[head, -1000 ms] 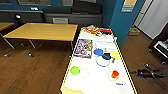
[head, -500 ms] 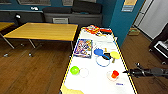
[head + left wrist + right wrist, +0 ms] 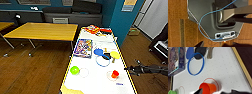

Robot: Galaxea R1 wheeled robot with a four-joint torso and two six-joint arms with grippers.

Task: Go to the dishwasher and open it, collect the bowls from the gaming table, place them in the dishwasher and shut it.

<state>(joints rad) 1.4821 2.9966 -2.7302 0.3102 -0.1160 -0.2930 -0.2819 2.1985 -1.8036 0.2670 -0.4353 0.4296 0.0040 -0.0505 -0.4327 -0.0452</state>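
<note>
Long white worktop (image 3: 100,80) is seen centre-right of head view, w/ board game (image 3: 83,47) at its upper part. Blue ring (image 3: 102,60) lies mid-worktop, green bowl (image 3: 74,70) lower left, orange cup (image 3: 115,73) lower right. Right claw (image 3: 130,69) is held just beside worktop's right edge; finger state can't be told.

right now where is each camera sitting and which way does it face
Head view: high on the robot, facing forward and down at the gaming table; the right arm comes in.
Left wrist view: on the left wrist, facing down at wood floor and the robot's grey base.
Right wrist view: on the right wrist, facing down at the tabletop.
Shared by head and right wrist: orange cup and blue ring.
</note>
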